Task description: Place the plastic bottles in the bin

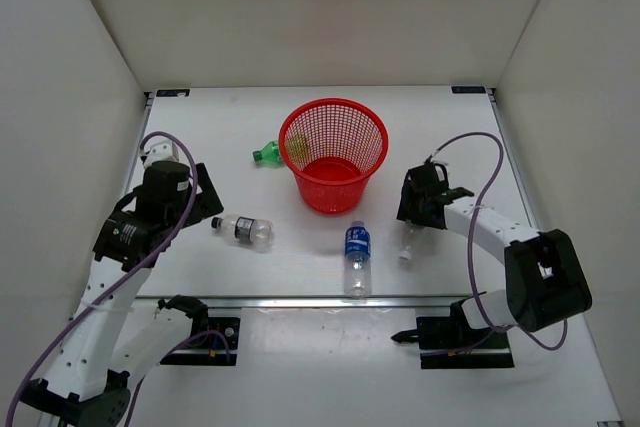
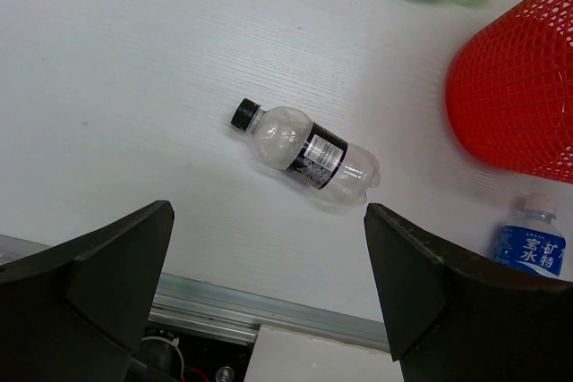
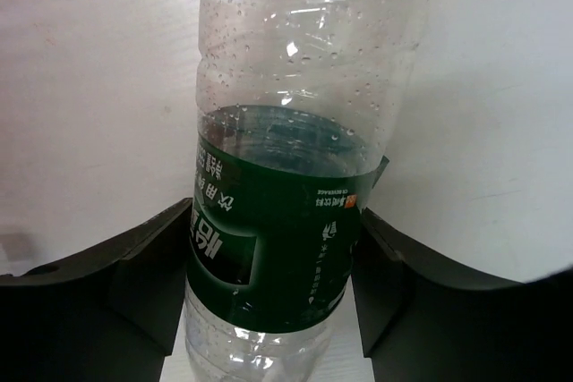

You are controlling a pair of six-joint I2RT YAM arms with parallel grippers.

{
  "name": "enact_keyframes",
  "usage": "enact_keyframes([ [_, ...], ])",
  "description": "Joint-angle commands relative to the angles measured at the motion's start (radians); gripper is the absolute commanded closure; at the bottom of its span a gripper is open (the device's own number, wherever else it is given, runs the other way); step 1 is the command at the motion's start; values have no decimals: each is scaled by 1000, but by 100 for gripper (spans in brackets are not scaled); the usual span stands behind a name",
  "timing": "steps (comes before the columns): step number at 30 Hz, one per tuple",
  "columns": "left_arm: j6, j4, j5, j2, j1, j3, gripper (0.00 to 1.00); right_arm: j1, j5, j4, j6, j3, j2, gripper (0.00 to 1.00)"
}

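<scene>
The red mesh bin [image 1: 333, 103] stands at the middle back of the table. My right gripper [image 1: 415, 215] is down at the table to the bin's right, shut on a clear plastic bottle [image 3: 286, 221] with a dark green label; its fingers [image 3: 152, 266] press both sides of the label. The bottle's end [image 1: 406, 250] pokes out below the gripper. My left gripper [image 2: 269, 212] hangs open and empty above the table, short of a dark-labelled bottle [image 2: 306, 153] lying on its side. A blue-labelled bottle [image 1: 357, 257] lies in front of the bin. A green bottle [image 1: 268, 154] lies against the bin's left side.
A metal rail [image 1: 300, 302] runs along the table's near edge, with the arm bases just in front of it. White walls close in the table on the left, right and back. The bin's wall [image 2: 519, 87] fills the right of the left wrist view.
</scene>
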Motion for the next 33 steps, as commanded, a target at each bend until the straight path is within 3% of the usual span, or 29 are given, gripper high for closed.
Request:
enact_keyframes([
  [1,3,-6,-17,-6,7,28,1,-5,86,10,-52,146,-31,46],
  [4,0,18,-16,-15,7,-1,1,-11,114,-10,-155,297,-109,56],
  [9,-36,58,-20,-41,16,-84,2,76,126,160,-344,482,-189,53],
  [12,-76,86,21,-37,34,-167,1,194,184,241,-439,584,-135,53],
  [16,-125,124,81,-12,34,-244,1,243,65,293,-446,675,-7,51],
  [22,-242,152,124,-35,54,-322,2,331,-18,339,-464,726,122,40],
  [28,-368,216,145,-87,53,-437,1,369,-23,326,-493,824,188,4],
  [33,-420,262,115,-96,54,-456,1,407,37,338,-576,829,120,1],
])
